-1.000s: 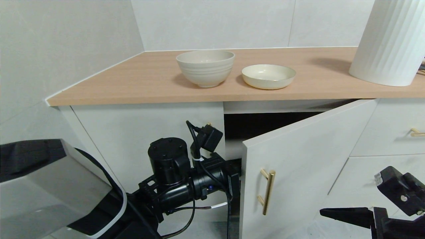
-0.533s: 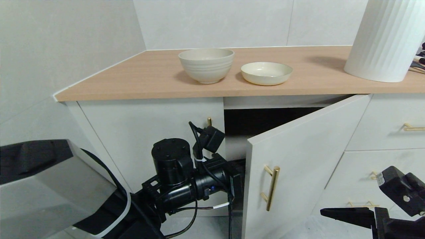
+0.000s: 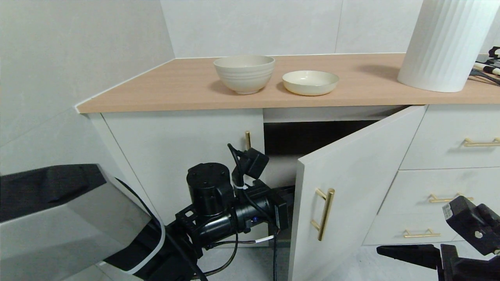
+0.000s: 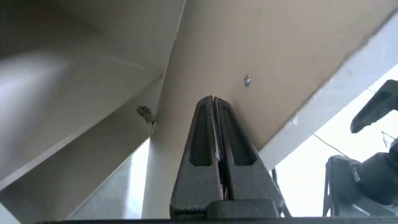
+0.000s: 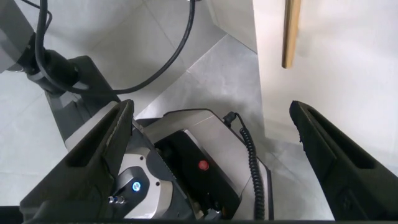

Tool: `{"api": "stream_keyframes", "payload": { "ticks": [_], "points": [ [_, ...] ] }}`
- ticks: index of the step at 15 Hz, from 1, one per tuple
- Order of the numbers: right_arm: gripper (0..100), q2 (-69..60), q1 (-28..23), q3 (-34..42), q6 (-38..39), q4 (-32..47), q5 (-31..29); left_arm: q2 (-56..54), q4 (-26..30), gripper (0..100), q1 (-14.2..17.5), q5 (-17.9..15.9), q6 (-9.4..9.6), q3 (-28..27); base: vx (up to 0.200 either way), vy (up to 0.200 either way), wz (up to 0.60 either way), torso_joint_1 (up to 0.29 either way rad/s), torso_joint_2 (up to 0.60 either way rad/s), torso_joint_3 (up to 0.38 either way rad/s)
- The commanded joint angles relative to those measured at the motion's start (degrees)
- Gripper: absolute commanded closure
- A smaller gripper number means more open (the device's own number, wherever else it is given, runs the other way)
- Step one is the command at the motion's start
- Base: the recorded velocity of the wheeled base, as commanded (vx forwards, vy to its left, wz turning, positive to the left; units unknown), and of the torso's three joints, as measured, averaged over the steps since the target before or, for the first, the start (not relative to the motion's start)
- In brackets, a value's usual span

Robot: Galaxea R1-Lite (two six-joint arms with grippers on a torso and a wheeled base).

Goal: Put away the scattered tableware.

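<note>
Bowl (image 3: 243,73) & dish (image 3: 310,82) rims up, side by side on counter (image 3: 175,89).

Bowl (image 3: 243,73) on desk (image 3: 156,91), toward left corner. Dish (image 3: 310,82) just right of bowl, apart. Ribbed vessel (image 3: 443,47) far right on desk, utensils (image 3: 484,69) right of it. Below desk: cabinet door (image 3: 351,183) swung open, drawers (image 3: 461,156) to right. Left tool (image 4: 213,106) low, against door's inner face. Right tool (image 5: 211,112) low, right of door, before drawers.

I note: countertop (image 3: 175,89) matt wood grain; bowl (image 3: 243,73) and dish (image 3: 310,82) smooth, glazed; door (image 3: 359,164) matt white; handle (image 3: 325,214) polished brass-coloured metal.
</note>
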Motion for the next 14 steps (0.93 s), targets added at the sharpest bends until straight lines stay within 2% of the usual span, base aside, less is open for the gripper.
{"api": "stream_keyframes", "payload": {
  "ticks": [1,3,7,10,14],
  "points": [
    [0,0.45,0.02,0.01,0.01,-0.03,0.04,0.11,-0.01,100,-0.01,-0.07,-0.04,-0.39,0.0,0.0,0.0,0.0,0.0,0.0],
    [0,0.45,0.02,0.01,0.01,-0.03,0.04,0.29,-0.01,100,-0.01,-0.07,-0.04,-0.65,0.0,0.0,0.0,0.0,0.0,0.0],
    [0,0.45,0.02,0.01,0.01,-0.03,0.04,1.7,-0.01,100,-0.01,0.02,-0.13,-1.7,-0.2,0.0,0.0,0.008,0.0,0.002],
    [0,0.45,0.02,0.1,0.01,-0.03,0.04,5.12,-1.94,100,-0.01,0.46,-0.13,-3.81,0.0,0.0,0.0,0.0,0.0,0.0],
    [0,0.27,0.02,0.1,0.01,-0.03,0.12,9.34,-2.47,100,-0.01,5.73,0.05,-8.12,0.0,0.0,0.0,0.0,0.0,0.0]
  ]
}}
